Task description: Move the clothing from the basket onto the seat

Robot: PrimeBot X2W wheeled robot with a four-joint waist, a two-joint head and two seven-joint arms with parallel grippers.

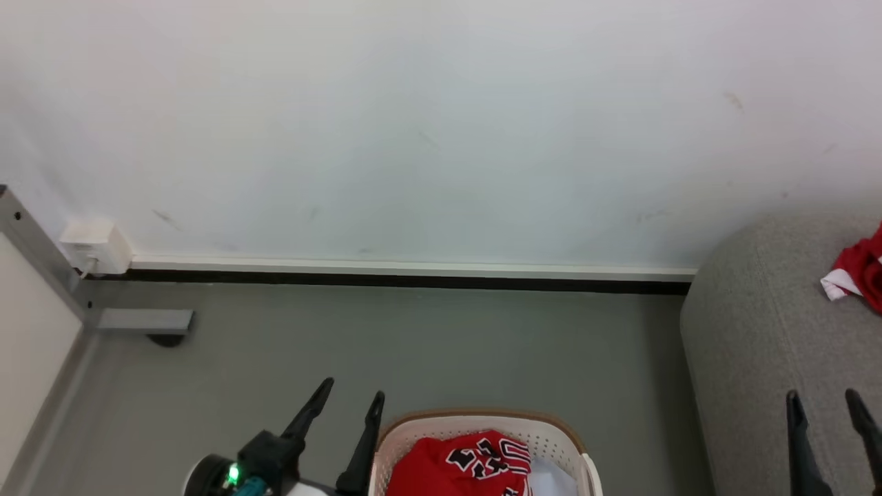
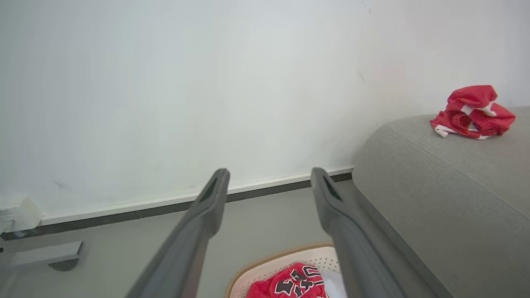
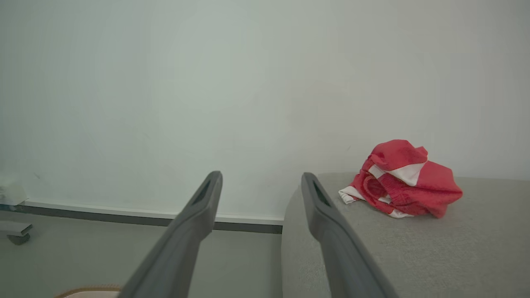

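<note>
Left end effector (image 1: 354,387) and right end effector (image 1: 823,393) both hang spread, empty. The seat (image 1: 758,331) holds one red garment (image 1: 861,272). The basket (image 1: 551,437), just beside the left, holds the jersey (image 1: 448,468). Pinch its bunched crown and lift clear of the rim. Leave what looks like a pale cloth (image 1: 551,479), half cut off.

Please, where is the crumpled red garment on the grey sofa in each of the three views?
Head view: the crumpled red garment is at the right edge, on the grey sofa.
Left wrist view: the garment is at upper right, on the sofa.
Right wrist view: the garment is right of centre, on the sofa.
Shared landmark: the sofa's rounded corner by the dark skirting strip.
</note>
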